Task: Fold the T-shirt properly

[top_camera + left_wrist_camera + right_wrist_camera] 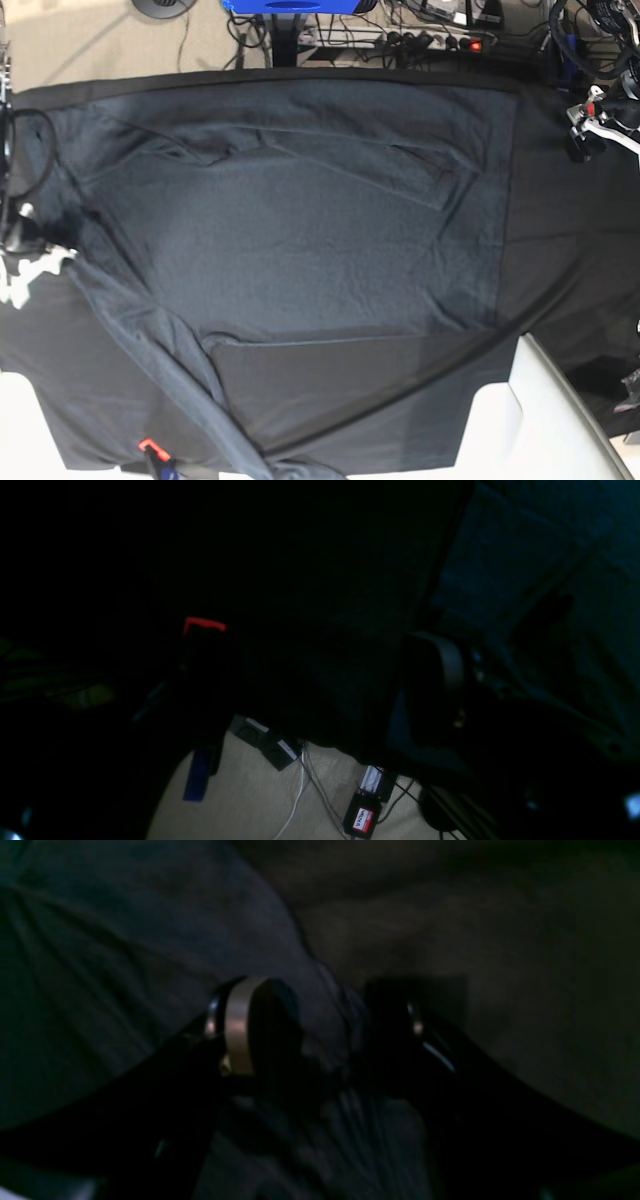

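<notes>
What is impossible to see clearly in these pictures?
- Left wrist view: the left gripper is lost in darkness; one finger shows, so its opening is unclear.
- Right wrist view: dim and blurred; T-shirt cloth bunches between the right gripper fingers, but the contact points are shadowed.
- Base view: the T-shirt sleeve runs off the bottom edge; the white arm cover hides the table's near corner.

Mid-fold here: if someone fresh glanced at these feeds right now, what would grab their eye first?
Probably the T-shirt, a big slate-grey spread covering most of the black table cloth in the base view. Next, in the right wrist view, the right end effector with a bunched ridge of shirt fabric between its jaws. The left wrist feed is nearly black, apart from cables on the pale floor.
</notes>
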Robot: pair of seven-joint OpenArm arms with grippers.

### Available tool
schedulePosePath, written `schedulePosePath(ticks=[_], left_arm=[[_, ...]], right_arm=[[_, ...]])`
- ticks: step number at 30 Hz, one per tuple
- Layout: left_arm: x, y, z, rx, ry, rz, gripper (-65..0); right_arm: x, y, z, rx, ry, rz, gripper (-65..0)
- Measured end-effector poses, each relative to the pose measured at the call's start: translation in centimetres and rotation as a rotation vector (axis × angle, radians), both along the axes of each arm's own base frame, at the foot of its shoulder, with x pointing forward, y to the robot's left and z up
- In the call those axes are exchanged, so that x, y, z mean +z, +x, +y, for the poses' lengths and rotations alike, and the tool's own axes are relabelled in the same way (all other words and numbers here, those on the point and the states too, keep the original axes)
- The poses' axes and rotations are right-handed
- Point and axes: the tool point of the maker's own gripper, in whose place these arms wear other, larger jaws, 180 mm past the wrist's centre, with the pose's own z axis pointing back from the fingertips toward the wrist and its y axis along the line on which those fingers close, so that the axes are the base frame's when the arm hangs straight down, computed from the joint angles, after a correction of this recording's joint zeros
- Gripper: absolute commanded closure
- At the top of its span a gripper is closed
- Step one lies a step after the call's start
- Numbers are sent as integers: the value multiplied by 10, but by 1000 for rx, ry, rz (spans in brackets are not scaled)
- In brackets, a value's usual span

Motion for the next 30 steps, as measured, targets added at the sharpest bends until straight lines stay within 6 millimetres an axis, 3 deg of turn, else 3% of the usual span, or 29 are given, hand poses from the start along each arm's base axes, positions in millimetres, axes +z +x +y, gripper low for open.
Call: schedulePosePath(ticks=[4, 5, 9, 10, 17, 24, 30], left_arm=[[1, 4, -1, 1, -5, -11, -485], [1, 3, -1, 1, -5, -11, -485], [0, 2, -1, 2, -3, -7, -485], [0, 2, -1, 2, -3, -6, -485], [-5, 0, -8, 10, -25, -6, -485], [-5, 0, -7, 10, -24, -6, -485], [-5, 0, -7, 10, -22, -5, -485]], right_arm=[[-1, 2, 6, 5, 8, -4, -300], [-2, 1, 6, 4, 8, -2, -272], [-2, 0, 5, 1, 8, -1, -30], [-2, 0, 4, -2, 9, -2, 0], [2, 1, 6, 13, 3, -12, -5], [10, -13, 23, 60, 26, -41, -3], [26, -35, 2, 4, 21, -53, -3]])
